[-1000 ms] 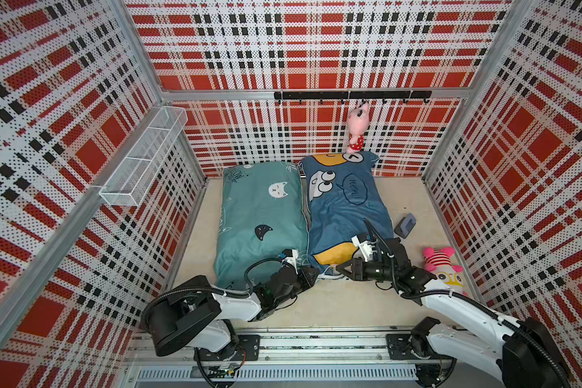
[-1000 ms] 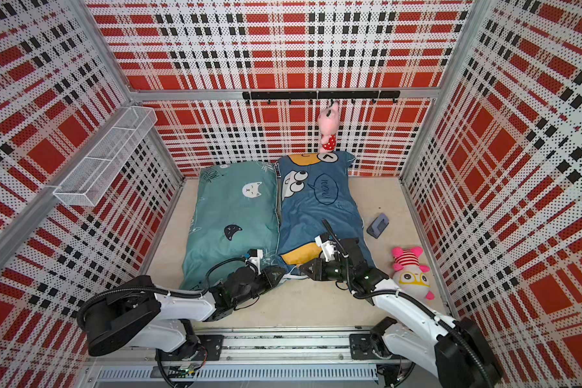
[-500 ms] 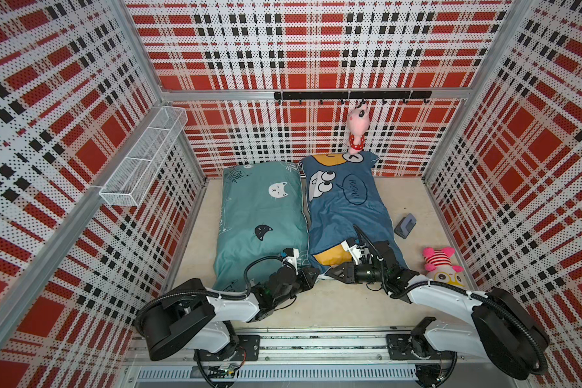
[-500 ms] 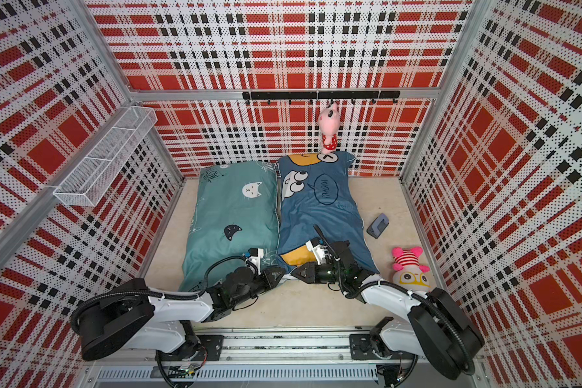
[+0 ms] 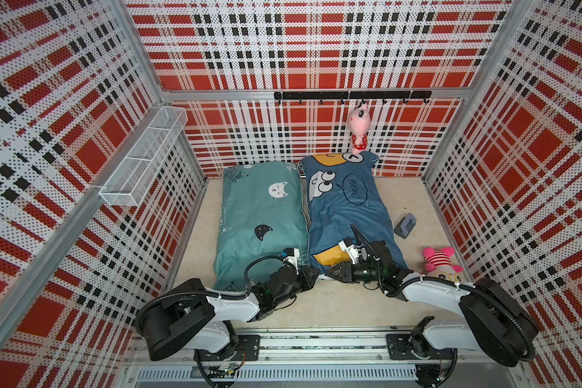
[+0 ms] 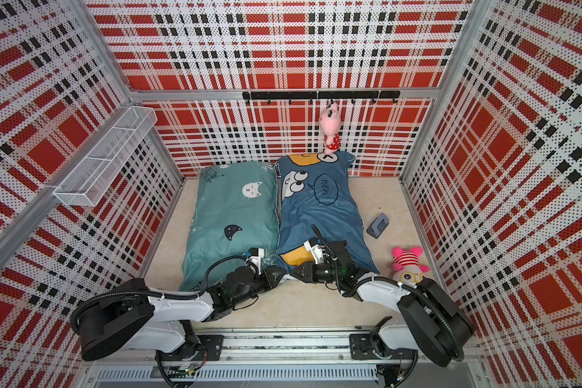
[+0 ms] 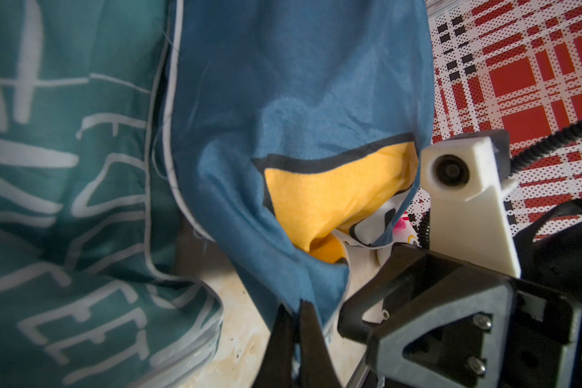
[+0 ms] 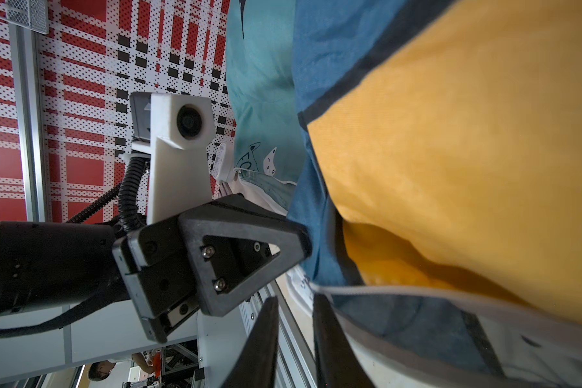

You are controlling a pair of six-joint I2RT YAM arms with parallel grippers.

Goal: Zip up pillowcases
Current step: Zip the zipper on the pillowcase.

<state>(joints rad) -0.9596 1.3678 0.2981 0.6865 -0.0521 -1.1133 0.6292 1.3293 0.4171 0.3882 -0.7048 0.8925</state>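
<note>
Two pillowcases lie side by side on the floor: a teal one with cat faces [image 5: 259, 215] [image 6: 232, 208] [image 7: 64, 168] and a blue one with yellow patches [image 5: 343, 208] [image 6: 320, 211] [image 7: 283, 84]. My left gripper [image 5: 316, 272] [image 6: 280, 273] [image 7: 294, 307] is shut on the blue pillowcase's near corner. My right gripper [image 5: 328, 272] [image 6: 293, 270] [image 8: 294, 304] faces it, almost tip to tip. Its jaws stand a little apart with nothing between them, one finger beside the white-piped opening edge [image 8: 417, 295]. The zipper pull is not visible.
A pink plush [image 5: 358, 129] hangs from the black hook rail [image 5: 316, 95] on the back wall. A striped plush [image 5: 440, 262] and a small grey object [image 5: 405, 225] lie right of the blue pillowcase. A wire basket [image 5: 142, 161] sticks out from the left wall.
My right gripper has swung left and down along the blue pillowcase's near edge to meet the left gripper, and its jaws have narrowed slightly. The left gripper has kept its hold.
</note>
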